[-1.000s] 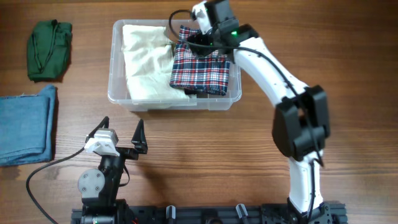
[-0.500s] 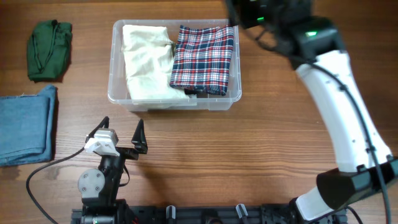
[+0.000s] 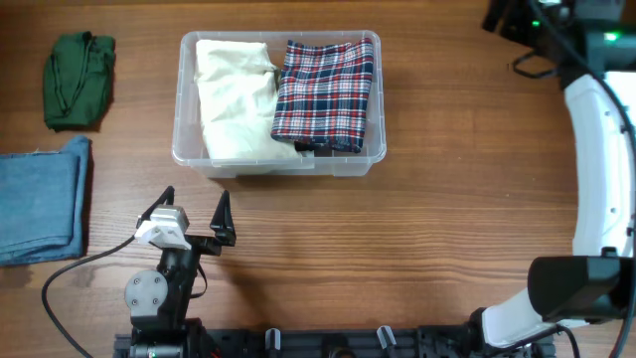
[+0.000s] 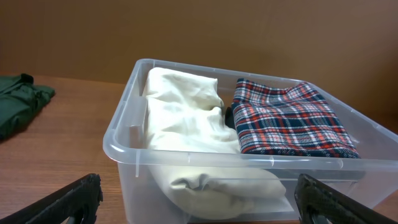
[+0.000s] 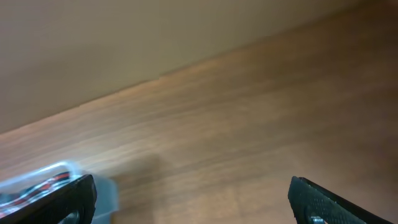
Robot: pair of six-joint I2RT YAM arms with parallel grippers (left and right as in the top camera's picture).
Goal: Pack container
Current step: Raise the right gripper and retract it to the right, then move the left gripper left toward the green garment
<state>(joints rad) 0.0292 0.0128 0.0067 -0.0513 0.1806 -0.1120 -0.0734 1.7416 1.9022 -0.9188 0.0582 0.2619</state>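
Note:
The clear container (image 3: 180, 109) stands at the table's back middle. Inside, a folded cream cloth (image 3: 234, 94) fills the left half and a red, white and navy plaid cloth (image 3: 326, 91) lies flat on the right. My left gripper (image 3: 196, 196) rests in front of the container, open and empty. In its wrist view its gripper (image 4: 198, 186) frames the container's near wall (image 4: 124, 149), with the cream cloth (image 4: 180, 106) and plaid cloth (image 4: 286, 118) beyond. My right arm (image 3: 601, 109) reaches to the far right corner. Its gripper (image 5: 189, 186) is open over bare wood, with the container's corner (image 5: 56, 175) at lower left.
A dark green bundled cloth (image 3: 79, 80) lies at the far left, also seen in the left wrist view (image 4: 18, 102). Folded blue denim (image 3: 40, 199) sits at the left edge below it. The arm bases stand along the front edge.
My right arm has lifted off the plaid cloth and swung right to the far corner, leaving the cloth flat in the container. The left arm has not moved.

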